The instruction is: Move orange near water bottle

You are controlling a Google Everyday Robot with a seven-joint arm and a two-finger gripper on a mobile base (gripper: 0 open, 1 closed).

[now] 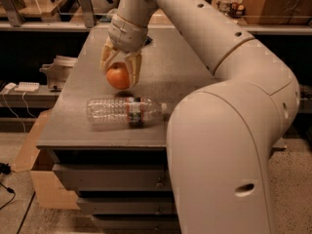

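Note:
The orange is round and sits between the fingers of my gripper, just above the grey table top. The gripper is shut on it from above. The water bottle lies on its side on the table just in front of the orange, clear and ribbed, with a dark red-and-green label and its white cap pointing right. A small gap separates the orange from the bottle.
The table has drawers below its front edge. A cardboard box stands on the floor at the left. Shelves with clutter run along the back. My big arm fills the right side of the view.

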